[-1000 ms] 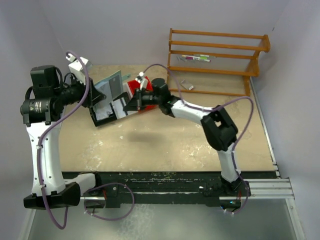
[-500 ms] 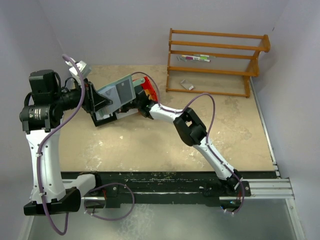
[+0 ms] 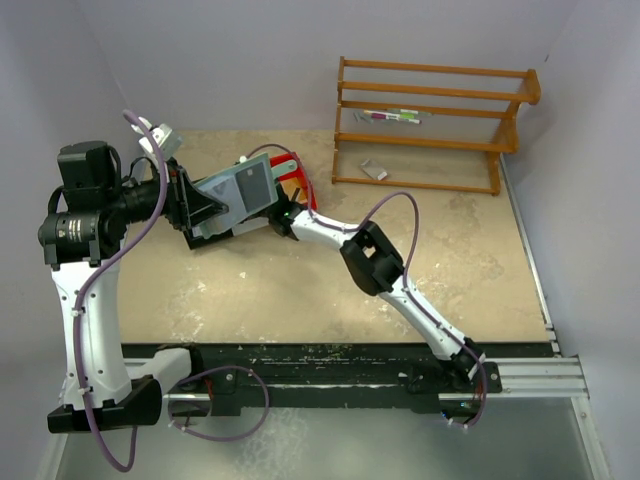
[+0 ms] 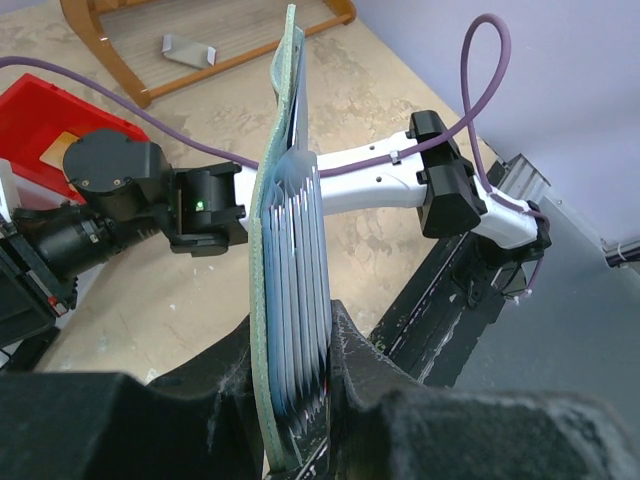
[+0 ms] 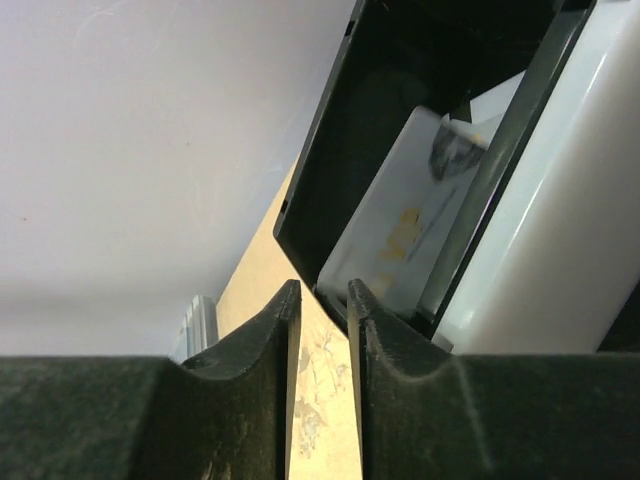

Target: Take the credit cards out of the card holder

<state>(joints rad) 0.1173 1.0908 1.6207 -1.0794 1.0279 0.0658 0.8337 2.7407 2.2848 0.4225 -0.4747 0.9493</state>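
My left gripper (image 3: 200, 207) is shut on the grey-green card holder (image 3: 243, 187) and holds it raised over the bins. In the left wrist view the holder (image 4: 262, 330) stands edge-on between the jaws (image 4: 290, 400), with several clear plastic sleeves fanned inside it. My right gripper (image 3: 282, 216) sits low beside the bins, under the holder. Its jaws (image 5: 322, 300) stand a narrow gap apart with nothing between them. One pale card with an orange-yellow mark (image 5: 400, 240) lies in the black bin (image 5: 345, 130).
A white bin (image 5: 565, 250) stands beside the black bin. A red bin (image 3: 297, 184) sits behind my right wrist. A wooden rack (image 3: 430, 120) stands at the back right, with a small grey scrap (image 3: 375, 171) under it and pens (image 3: 390, 116) on a shelf.
My right arm has swung left and folded, bringing its gripper down beside the bins under the holder. My left gripper has tipped the holder over to the right.
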